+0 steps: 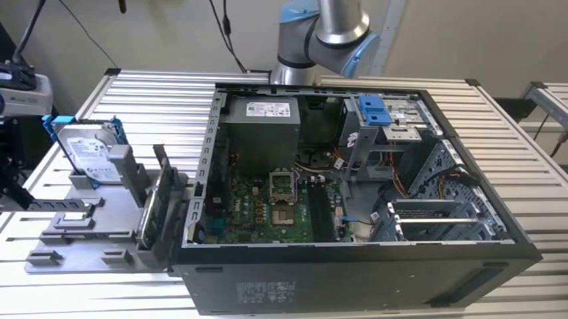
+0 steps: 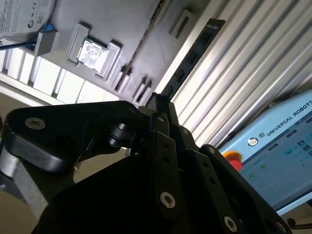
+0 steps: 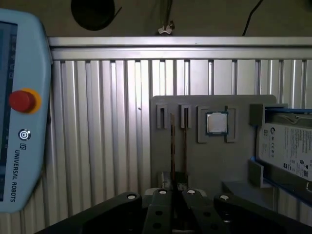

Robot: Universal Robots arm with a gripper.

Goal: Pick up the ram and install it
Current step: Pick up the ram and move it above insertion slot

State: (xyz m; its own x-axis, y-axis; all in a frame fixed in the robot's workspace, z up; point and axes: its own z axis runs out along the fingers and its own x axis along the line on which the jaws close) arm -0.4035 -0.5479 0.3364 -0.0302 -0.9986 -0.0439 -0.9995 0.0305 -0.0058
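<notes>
Gripper (image 3: 175,191) hangs over the slatted counter (image 1: 151,100) and the gray fixture plate (image 1: 89,256) lying by the counter's edge on the exterior view's left, clenched on one end of the ram (image 2: 191,56), which runs on edge along that plate, near a square processor chip (image 3: 216,123).

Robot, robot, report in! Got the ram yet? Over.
Gripper shut on ram end. Ram at gray plate, not yet in computer. Nothing seen blocking it.
</notes>
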